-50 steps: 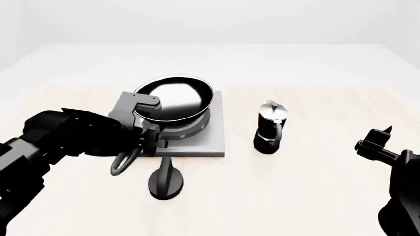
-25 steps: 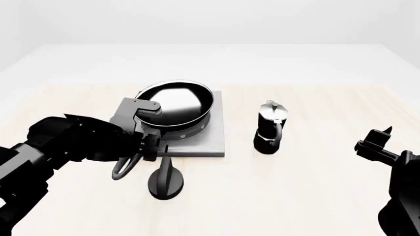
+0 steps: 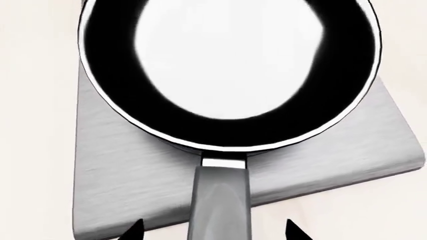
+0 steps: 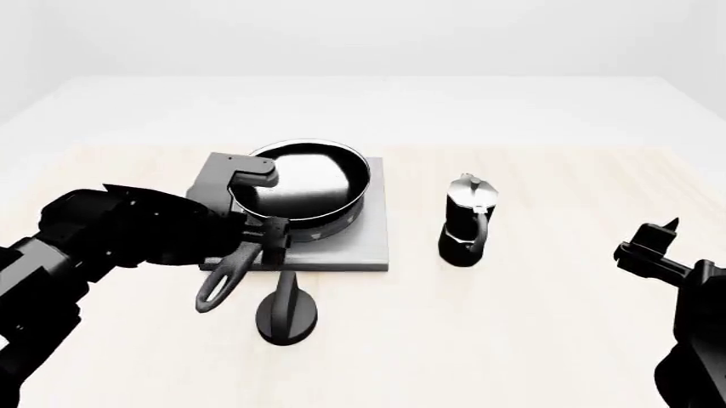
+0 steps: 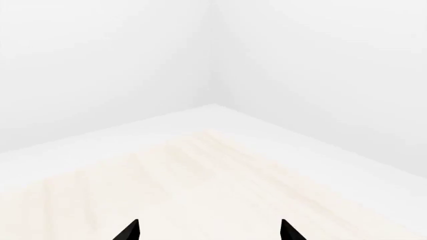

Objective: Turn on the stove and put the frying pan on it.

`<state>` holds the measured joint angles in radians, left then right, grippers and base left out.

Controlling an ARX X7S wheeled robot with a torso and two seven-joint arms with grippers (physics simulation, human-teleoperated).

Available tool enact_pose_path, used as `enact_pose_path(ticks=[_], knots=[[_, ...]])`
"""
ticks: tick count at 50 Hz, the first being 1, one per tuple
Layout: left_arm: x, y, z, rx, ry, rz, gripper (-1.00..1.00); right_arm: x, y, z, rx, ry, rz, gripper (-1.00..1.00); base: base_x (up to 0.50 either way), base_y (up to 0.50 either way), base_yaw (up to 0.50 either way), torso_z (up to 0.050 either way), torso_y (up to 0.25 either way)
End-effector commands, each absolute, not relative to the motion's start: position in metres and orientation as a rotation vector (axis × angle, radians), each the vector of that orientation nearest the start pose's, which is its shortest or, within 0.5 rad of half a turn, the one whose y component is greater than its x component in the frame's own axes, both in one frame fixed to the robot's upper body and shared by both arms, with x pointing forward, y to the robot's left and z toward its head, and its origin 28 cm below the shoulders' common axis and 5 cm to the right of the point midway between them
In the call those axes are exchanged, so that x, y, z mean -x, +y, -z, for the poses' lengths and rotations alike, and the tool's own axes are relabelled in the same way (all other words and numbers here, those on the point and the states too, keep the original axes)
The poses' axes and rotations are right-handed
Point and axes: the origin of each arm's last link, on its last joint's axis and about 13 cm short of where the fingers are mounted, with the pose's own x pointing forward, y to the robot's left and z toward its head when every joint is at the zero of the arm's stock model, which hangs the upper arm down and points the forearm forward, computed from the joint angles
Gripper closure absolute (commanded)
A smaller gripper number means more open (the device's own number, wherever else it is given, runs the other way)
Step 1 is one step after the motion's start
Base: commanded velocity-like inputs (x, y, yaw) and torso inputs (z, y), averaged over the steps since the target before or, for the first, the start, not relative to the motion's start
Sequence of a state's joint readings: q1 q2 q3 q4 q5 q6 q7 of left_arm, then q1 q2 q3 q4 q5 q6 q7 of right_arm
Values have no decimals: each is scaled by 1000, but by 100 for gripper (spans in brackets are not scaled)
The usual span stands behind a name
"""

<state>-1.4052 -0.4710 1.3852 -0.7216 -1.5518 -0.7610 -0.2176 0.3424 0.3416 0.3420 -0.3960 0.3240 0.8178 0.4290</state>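
The frying pan [image 4: 306,178] sits flat on the grey stove [image 4: 369,234], its long handle [image 4: 227,276] pointing toward me past the stove's front edge. In the left wrist view the pan [image 3: 227,65] covers the burner on the stove [image 3: 120,170]. My left gripper [image 4: 255,242] is open; its fingertips [image 3: 137,229] stand wide on either side of the handle [image 3: 220,200] without touching it. The black knob [image 4: 286,310] stands on the table in front of the stove. My right gripper [image 4: 652,246] is open and empty at the far right, over bare table [image 5: 208,231].
A black-and-silver moka pot [image 4: 467,219] stands just right of the stove. The light wooden table [image 4: 511,340] stretches out in front and to the right, with white floor and walls beyond.
The pan has come down and settled level on the stove. My left gripper has let go of the handle and risen up off it. The right arm has not moved.
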Motion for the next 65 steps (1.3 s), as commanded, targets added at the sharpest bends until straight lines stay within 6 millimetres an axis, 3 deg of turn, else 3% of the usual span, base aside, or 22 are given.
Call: enact_pose_path(ticks=[1,3,9,10,19,25,29,34,38,39,42,48,54,65], knots=[[-371,252,-189,-72,764,210,-100,-243,-217,-150,-34,1,634,-100,0,0,0,0,0],[-371,251,-193,-82,760,219,-100,-243,-217,-150,-32,2,634,-100,0,0,0,0,0],[-369,255,-238,-134,717,258,-100,-243,-217,-151,-29,3,638,-100,0,0,0,0,0],[-364,256,-262,-154,683,275,-100,-243,-217,-151,-28,2,636,-100,0,0,0,0,10],[-317,258,-356,-220,591,375,-100,-245,-214,-155,-23,-4,625,-100,0,0,0,0,0],[-285,253,-386,-197,449,510,-100,-244,-212,-158,-21,-13,617,-100,0,0,0,0,0],[-257,247,-377,-181,255,630,-100,-245,-210,-161,-16,-21,604,-100,0,0,0,0,0],[-237,233,-323,-238,48,676,-100,-245,-208,-165,-4,-29,589,-100,0,0,0,0,0],[-225,227,-302,-271,-123,654,-100,-247,-201,-176,4,-91,498,-100,0,0,0,0,0],[-222,224,-296,-368,-161,623,-100,-248,-197,-179,15,-105,473,-100,0,0,0,0,0],[-216,217,-291,-375,-239,631,-100,-249,-187,-190,58,-203,408,-100,0,0,0,0,0],[-220,209,-285,-407,-230,655,-100,-253,-175,-203,96,-289,337,-100,0,0,0,0,0],[-227,206,-284,-408,-218,664,-100,-247,-159,-204,146,-370,143,-100,0,0,0,0,0],[-232,204,-282,-401,-204,668,-100,-248,-153,-204,147,-380,99,-100,0,0,0,0,0]])
